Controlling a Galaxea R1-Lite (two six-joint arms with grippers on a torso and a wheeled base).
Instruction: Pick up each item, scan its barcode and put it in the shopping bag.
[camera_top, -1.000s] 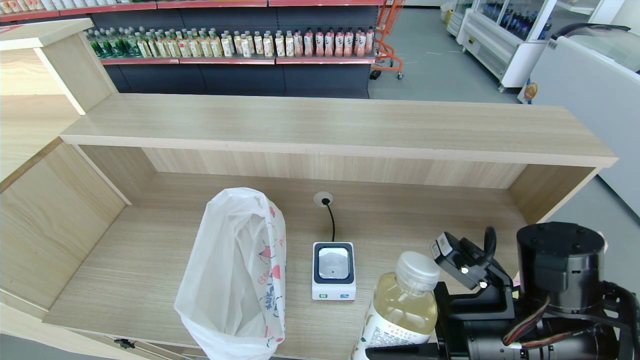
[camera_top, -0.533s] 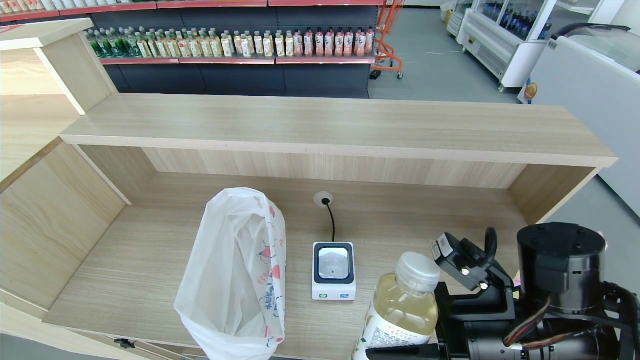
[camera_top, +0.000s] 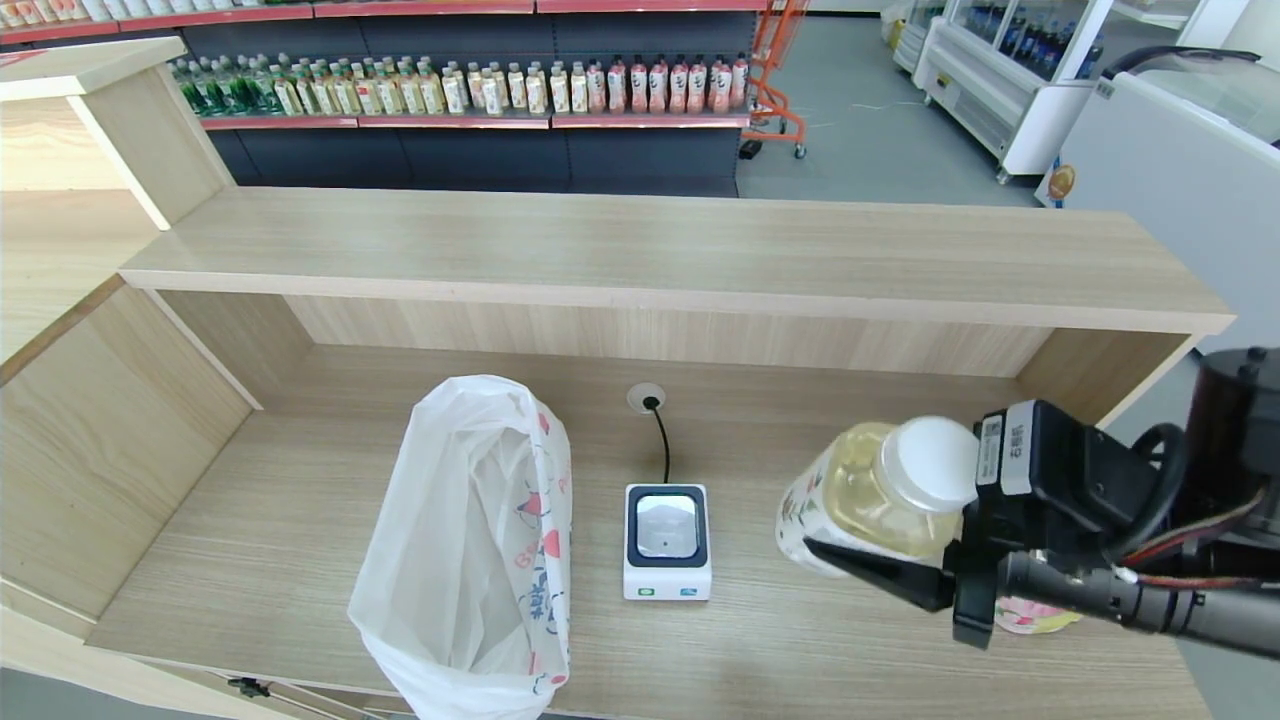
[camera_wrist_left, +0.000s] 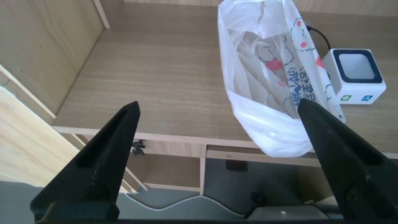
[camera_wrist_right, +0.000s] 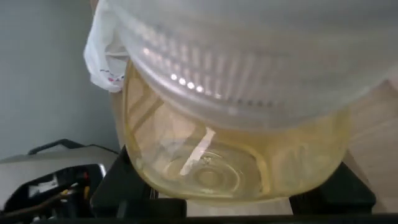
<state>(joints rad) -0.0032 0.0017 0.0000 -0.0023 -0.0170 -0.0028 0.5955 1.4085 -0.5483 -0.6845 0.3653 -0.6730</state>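
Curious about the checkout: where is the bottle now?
Head view: the bottle sits in the right gripper, over the counter, right of the scanner.

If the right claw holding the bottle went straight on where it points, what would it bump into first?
Probably the shopping bag. The right claw, shut on the bottle, points across the counter toward it and seems raised enough to pass over the low scanner, though height is hard to judge.
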